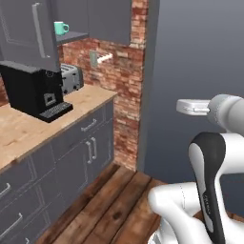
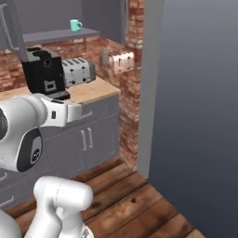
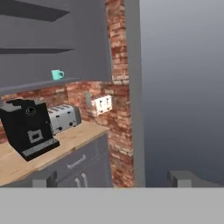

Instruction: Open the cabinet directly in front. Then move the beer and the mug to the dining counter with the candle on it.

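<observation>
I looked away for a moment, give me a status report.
Gripper open, holding nothing. Cabinet open, mug on its bottom shelf. Coffee machine and toaster on the worktop below.

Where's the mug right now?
The mug stands on the bottom shelf of the open cabinet, up left in both base views, above the toaster and coffee machine on the wood worktop.

glossy white arm, dark joints
</observation>
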### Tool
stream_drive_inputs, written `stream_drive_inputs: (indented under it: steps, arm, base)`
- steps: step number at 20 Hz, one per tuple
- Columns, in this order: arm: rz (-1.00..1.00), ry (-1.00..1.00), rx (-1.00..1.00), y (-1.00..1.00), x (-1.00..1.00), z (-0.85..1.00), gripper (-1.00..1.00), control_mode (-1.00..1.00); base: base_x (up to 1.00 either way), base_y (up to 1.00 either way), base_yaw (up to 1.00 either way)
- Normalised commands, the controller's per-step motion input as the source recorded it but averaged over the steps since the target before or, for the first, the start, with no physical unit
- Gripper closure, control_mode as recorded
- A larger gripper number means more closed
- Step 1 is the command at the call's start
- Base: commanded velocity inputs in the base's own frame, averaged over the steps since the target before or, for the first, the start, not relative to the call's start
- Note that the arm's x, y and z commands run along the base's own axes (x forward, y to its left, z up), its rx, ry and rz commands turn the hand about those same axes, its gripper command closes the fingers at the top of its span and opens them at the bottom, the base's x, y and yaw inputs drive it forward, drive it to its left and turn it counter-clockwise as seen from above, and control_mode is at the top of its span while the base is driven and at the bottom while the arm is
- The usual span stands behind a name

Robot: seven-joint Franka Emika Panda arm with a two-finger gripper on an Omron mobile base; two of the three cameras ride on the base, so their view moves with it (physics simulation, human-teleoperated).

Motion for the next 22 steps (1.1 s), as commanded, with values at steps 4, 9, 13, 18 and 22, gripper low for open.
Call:
stream_drive_inputs:
  steps: [4, 9, 13, 18, 22]
  arm:
    - [0.00, 0.00, 0.00, 0.00, 0.00, 0.00, -1.00, 1.00]
    - [0.00, 0.00, 0.00, 0.00, 0.00, 0.00, -1.00, 1.00]
    - [0.00, 0.00, 0.00, 0.00, 0.00, 0.00, -1.00, 1.00]
    - [0.00, 0.00, 0.00, 0.00, 0.00, 0.00, -1.00, 1.00]
    - [0.00, 0.00, 0.00, 0.00, 0.00, 0.00, -1.00, 1.00]
  base:
    - [0.41, -1.00, 0.37]
    - [0.30, -0.84, 0.49]
    - [0.28, -0.72, 0.54]
    - [0.26, -0.61, 0.58]
    - [0.23, -0.53, 0.57]
